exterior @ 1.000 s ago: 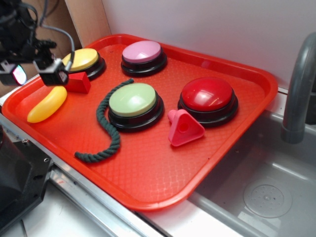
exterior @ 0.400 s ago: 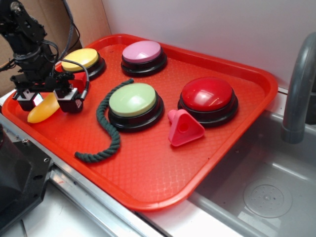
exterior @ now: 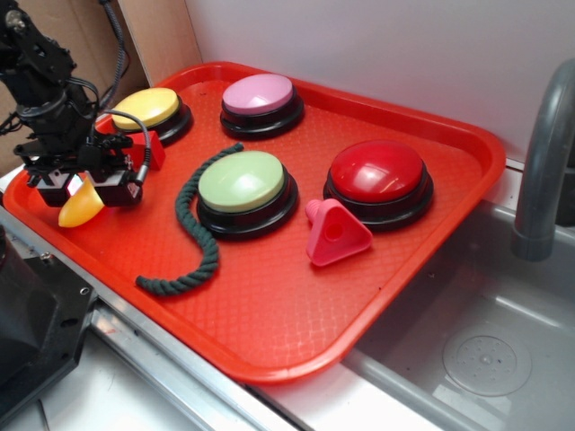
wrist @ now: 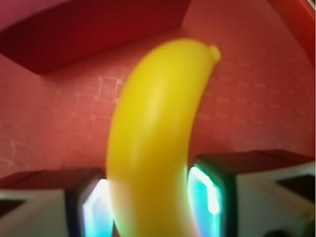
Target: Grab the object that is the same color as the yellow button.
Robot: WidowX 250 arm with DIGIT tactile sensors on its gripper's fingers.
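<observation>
Red tray (exterior: 296, 314) beside a grey sink (exterior: 485, 359); the yellow banana toy (exterior: 81, 205) lies at the tray's 9 o'clock edge, just at 6 o'clock of the yellow button (exterior: 146, 108) and next to the red wedge block (exterior: 144, 148). The gripper (exterior: 83, 186) straddles the toy, and the wrist view shows the fingers (wrist: 210, 190) hard against both flanks, though firm clamping cannot be confirmed. Risk: the smooth, curved, tapering body could squirt out lengthwise under squeeze or lift.
</observation>
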